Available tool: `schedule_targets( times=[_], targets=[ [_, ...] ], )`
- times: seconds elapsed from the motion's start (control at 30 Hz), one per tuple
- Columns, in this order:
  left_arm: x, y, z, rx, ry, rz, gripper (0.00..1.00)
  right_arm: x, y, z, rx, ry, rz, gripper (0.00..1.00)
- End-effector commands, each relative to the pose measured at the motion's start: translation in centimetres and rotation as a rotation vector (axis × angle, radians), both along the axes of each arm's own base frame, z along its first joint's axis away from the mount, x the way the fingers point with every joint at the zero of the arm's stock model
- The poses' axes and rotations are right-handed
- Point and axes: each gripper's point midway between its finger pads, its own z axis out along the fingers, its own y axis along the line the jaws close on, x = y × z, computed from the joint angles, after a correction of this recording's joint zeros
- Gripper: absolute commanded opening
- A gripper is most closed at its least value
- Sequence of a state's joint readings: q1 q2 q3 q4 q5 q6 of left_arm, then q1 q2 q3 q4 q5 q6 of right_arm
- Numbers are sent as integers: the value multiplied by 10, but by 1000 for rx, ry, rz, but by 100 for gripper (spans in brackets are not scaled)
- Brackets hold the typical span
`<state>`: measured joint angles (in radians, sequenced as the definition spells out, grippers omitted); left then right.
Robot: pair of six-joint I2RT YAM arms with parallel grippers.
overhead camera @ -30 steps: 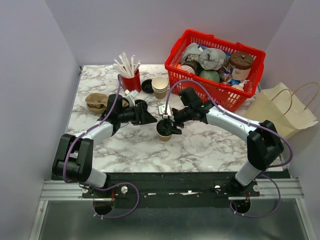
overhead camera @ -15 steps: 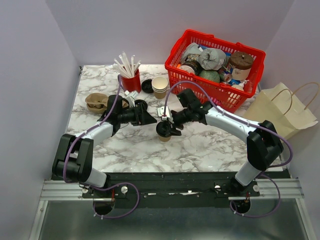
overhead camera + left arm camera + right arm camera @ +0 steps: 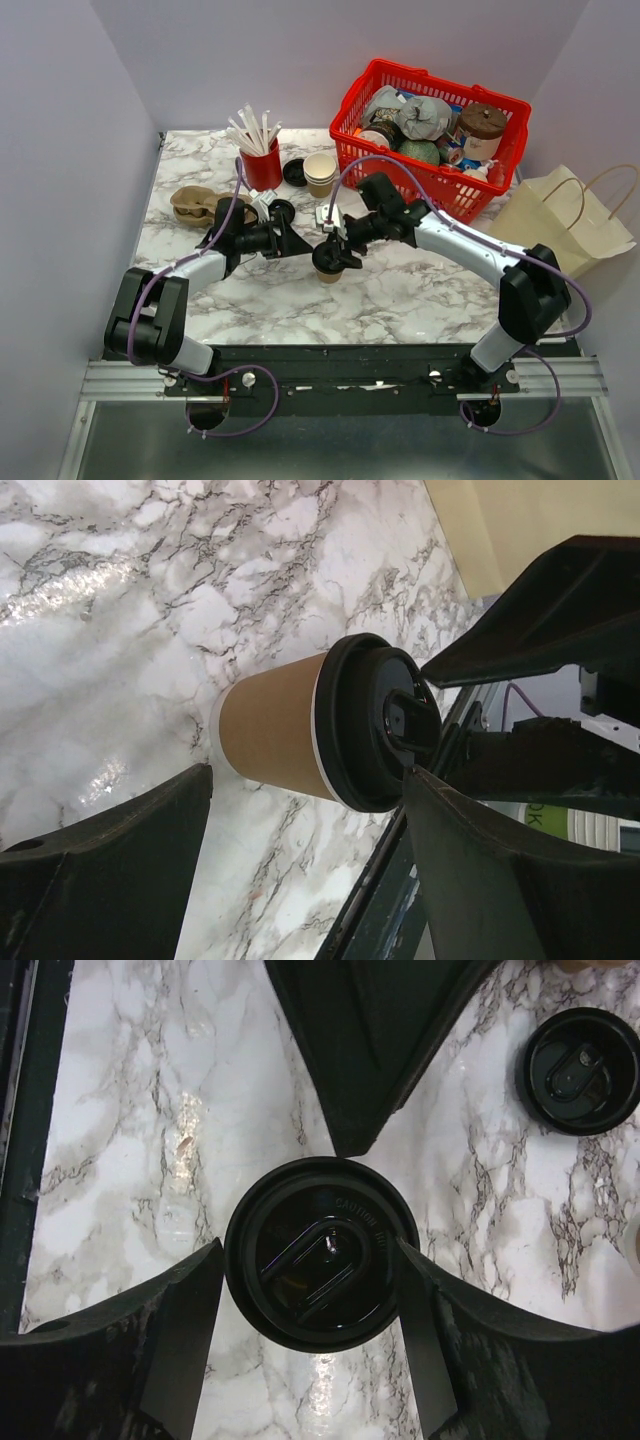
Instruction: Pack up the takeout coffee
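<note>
The cup [image 3: 270,725] stands upright on the marble table [image 3: 400,290], about mid-table and in front of the red basket [image 3: 372,90], with a black lid [image 3: 322,1253] seated on its rim. The right gripper [image 3: 335,252] hangs straight over it, jaws spread wide. From its wrist camera one finger [image 3: 180,1330] sits at each side of the lid, right at the edge. I can't tell from here whether they actually press on it or just flank it. The left gripper [image 3: 297,242] is just to the cup's left, low over the table and pointing at it, jaws wide apart and holding nothing; there's a gap between it and the cup. A spare lid [image 3: 580,1070] lies flat on the marble nearby. Farther back there's a red cup of straws [image 3: 262,160], another lid [image 3: 294,172] and a stack of cream cups [image 3: 320,172], and a brown tray [image 3: 195,205] sits toward the left edge. The basket is piled with odds and ends. A paper bag [image 3: 570,225] lies off the table's right side.
</note>
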<state>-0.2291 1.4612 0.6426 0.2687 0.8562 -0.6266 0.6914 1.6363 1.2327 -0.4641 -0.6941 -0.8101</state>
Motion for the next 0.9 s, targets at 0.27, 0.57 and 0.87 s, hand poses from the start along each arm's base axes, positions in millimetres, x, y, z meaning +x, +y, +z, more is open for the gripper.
schedule_targets(
  times=[0.27, 0.57, 0.87],
  targets=[
    [-5, -4, -6, -47, 18, -45, 84, 0, 1, 2, 9, 62, -34, 79],
    [-6, -2, -21, -17, 48, -45, 83, 3, 5, -10, -5, 83, -21, 82],
    [-6, 0, -38, 29, 83, -56, 80, 7, 8, -16, -13, 78, -15, 79]
  ],
)
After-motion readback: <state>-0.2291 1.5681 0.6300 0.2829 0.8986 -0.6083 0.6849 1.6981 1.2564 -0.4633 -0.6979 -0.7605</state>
